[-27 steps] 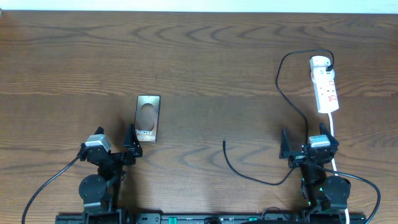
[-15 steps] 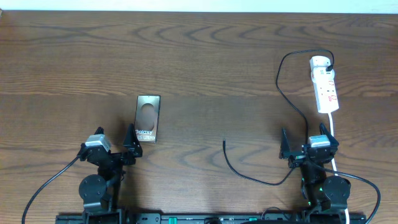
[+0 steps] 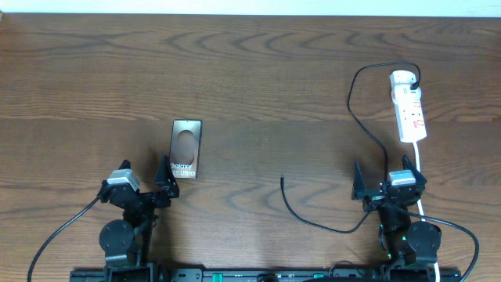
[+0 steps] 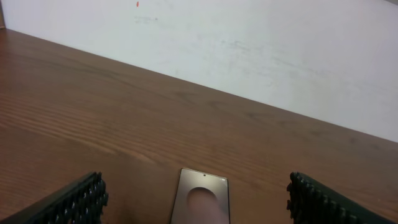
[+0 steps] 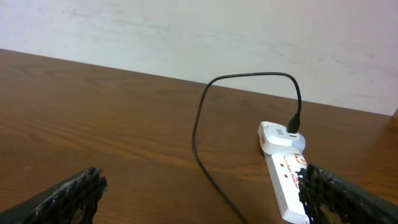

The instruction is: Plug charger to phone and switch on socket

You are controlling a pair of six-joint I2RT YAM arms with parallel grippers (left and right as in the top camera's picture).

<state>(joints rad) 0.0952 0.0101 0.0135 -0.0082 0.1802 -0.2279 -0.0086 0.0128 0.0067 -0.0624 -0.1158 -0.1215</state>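
Observation:
The phone lies flat at left centre, bronze-brown with a pale oval patch; it also shows in the left wrist view. My left gripper is open and empty just in front of it. The white socket strip lies at the far right, its adapter at the far end; it shows in the right wrist view. The black charger cable loops from the adapter past my right arm, and its free tip rests on the table centre. My right gripper is open and empty.
The white cord runs from the strip's near end down past my right arm. A pale wall stands behind the table's far edge. The table is dark brown wood.

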